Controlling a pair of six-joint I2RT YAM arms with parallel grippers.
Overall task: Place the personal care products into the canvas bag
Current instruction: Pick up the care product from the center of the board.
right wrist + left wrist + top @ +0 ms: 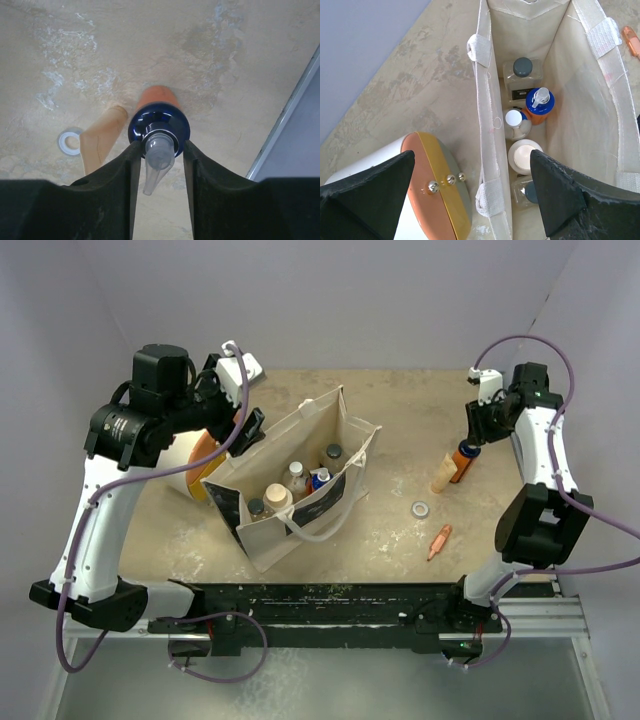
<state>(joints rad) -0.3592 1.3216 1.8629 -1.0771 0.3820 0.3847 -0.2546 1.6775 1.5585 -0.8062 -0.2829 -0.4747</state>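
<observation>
The canvas bag [330, 440] stands open in the middle of the table. In the left wrist view its left wall [487, 125] runs between my left fingers. Inside stand several bottles: a clear one with a dark cap [522, 70], an orange one with a blue top [539, 106] and a white one with a tan cap [524, 156]. My left gripper [248, 430] [472, 152] is open and held above the bag's rim. My right gripper [482, 430] [160, 145] is closing, with its fingers on either side of the pump of an upright orange bottle [463, 462] [159, 122]. A beige tapered bottle [443, 473] [100, 142] leans beside that bottle.
A big white drum with an orange end [200, 465] [437, 185] lies against the bag's left side. A small white ring [421, 509] [69, 141] and a small orange tube [439, 540] [631, 40] lie right of the bag. Grey walls enclose the table.
</observation>
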